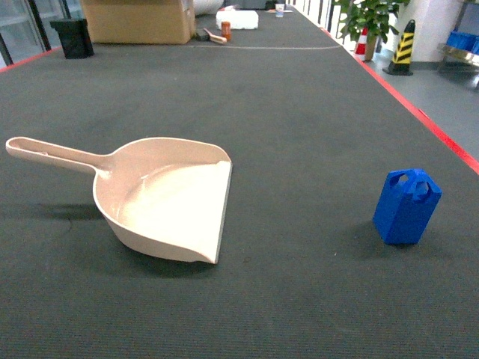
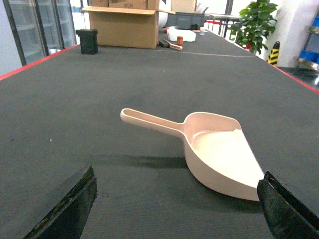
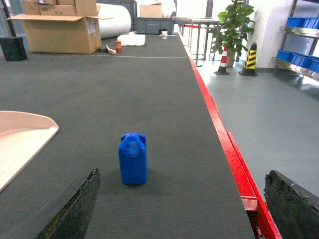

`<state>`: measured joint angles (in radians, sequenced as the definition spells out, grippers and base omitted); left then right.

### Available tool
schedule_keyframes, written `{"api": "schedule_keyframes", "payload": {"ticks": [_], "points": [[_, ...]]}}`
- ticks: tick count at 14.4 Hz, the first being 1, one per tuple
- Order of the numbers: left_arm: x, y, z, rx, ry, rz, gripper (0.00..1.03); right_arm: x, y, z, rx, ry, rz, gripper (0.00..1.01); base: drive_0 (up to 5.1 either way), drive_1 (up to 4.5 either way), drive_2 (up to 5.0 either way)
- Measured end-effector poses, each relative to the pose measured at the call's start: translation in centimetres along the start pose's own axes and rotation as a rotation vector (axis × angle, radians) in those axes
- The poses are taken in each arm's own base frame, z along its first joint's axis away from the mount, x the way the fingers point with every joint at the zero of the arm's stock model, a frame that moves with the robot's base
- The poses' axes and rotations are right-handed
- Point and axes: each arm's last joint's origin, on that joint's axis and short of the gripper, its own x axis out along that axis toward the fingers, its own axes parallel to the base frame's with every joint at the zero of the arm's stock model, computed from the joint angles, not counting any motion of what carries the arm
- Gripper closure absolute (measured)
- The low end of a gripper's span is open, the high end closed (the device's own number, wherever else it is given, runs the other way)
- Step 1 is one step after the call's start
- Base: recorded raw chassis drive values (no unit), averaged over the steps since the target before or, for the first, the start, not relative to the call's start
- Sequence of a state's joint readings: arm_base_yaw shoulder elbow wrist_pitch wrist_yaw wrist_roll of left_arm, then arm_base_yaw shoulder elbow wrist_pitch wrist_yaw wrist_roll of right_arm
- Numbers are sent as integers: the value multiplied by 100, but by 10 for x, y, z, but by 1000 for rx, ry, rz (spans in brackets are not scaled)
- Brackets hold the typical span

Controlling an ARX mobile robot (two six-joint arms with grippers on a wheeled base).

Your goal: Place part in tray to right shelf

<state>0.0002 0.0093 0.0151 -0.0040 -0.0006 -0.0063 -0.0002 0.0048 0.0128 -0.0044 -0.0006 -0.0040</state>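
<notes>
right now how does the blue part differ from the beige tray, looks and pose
The part is bright blue; the tray is cream-beige. The part stands upright, taller than wide; the tray lies low and wide with a long handle. The part is a closed block with a loop on top; the tray is an open, empty scoop. Both rest untouched on the dark mat.

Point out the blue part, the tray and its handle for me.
blue part (image 1: 406, 208): head view, middle of its front face.
tray (image 1: 176, 206): head view, bare inner floor of the scoop.
tray handle (image 2: 152, 120): left wrist view, midway along the shaft.
</notes>
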Motion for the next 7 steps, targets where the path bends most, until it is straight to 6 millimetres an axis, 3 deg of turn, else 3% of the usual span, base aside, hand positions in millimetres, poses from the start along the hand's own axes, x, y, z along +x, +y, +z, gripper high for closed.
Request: {"api": "schedule_keyframes", "payload": {"ticks": [7], "points": [[0,0,0,0,0,0,5,0,0,0,0,0,0,3,0,0,0]]}}
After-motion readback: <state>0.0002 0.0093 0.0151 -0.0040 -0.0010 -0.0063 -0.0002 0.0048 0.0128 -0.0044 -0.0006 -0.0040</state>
